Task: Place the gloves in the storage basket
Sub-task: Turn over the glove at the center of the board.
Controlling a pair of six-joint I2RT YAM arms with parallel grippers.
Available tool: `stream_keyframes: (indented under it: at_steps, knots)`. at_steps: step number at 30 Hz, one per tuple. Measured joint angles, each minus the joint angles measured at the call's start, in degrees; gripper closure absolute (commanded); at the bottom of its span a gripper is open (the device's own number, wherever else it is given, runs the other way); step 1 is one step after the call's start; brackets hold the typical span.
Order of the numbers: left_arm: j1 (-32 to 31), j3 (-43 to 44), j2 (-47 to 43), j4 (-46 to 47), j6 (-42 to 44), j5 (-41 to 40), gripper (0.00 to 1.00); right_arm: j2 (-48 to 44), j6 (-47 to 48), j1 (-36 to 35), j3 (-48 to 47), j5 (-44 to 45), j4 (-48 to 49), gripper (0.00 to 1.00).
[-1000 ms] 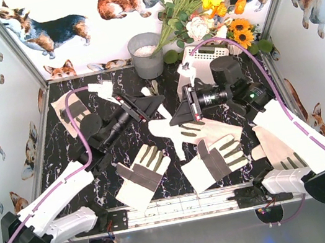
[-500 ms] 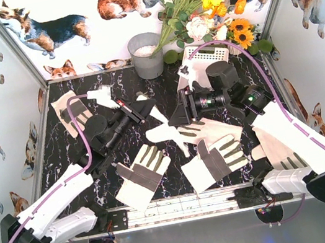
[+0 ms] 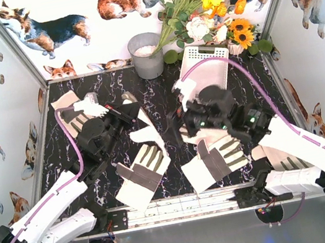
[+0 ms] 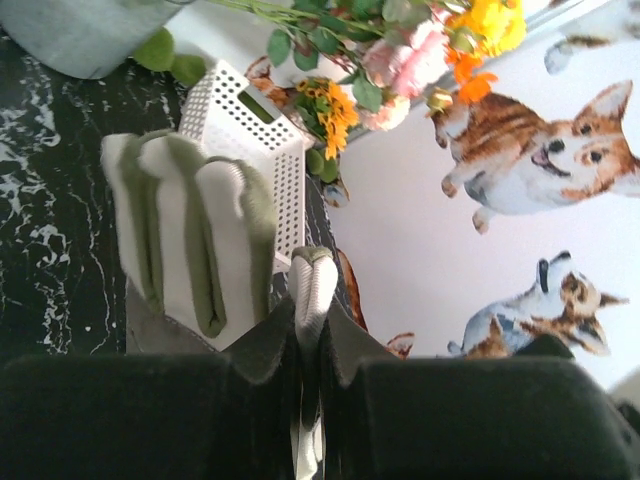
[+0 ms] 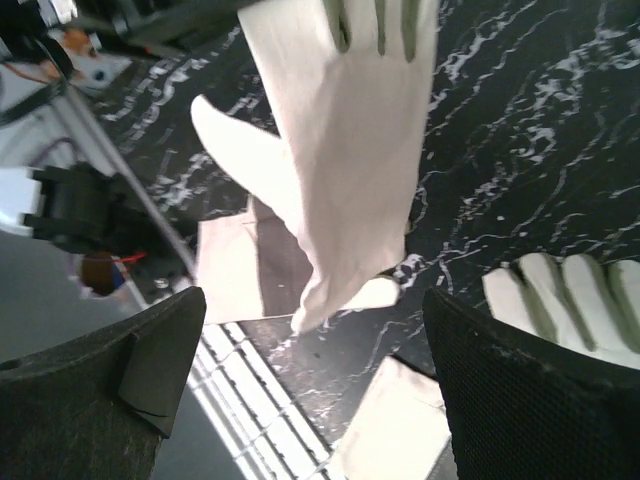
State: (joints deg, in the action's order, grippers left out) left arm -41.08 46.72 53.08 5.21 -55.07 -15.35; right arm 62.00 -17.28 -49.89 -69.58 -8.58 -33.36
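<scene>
Pinching glove (image 4: pixel 190 230) aloft by fabric fold, left gripper (image 4: pixel 312 300) clamped shut. Right gripper (image 5: pixel 320 360) wide open, empty, over loose gloves (image 3: pixel 216 159) on table (image 3: pixel 163 90). Storage basket (image 3: pixel 206 66) back right, no glove seen inside. Judged barely begun.

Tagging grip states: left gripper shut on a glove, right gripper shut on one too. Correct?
Only half right. The left gripper is shut on a glove, but the right gripper is open and grips nothing. The right wrist view shows its jaws standing wide apart.
</scene>
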Motion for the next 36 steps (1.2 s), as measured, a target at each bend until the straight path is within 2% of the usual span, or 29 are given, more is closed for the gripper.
stream_keyframes:
  at_steps: [7,14,25,36]
  knots:
    - [0.00,-0.37,-0.79,-3.17,-7.96,-7.87,1.00,1.75,5.77,-11.52,2.99,20.00,0.61,0.06]
    - [0.00,-0.39,-0.85,-6.19,-15.63,-12.15,1.00,5.77,11.52,-18.60,6.36,32.61,5.81,0.05]
    - [0.00,-0.39,-1.03,-9.86,-23.37,-14.53,1.00,10.67,14.60,-20.00,11.43,40.41,17.64,0.05]
    - [0.00,-0.39,-0.96,-12.20,-31.17,-14.88,1.00,21.22,24.70,-20.24,15.96,48.13,39.34,0.05]
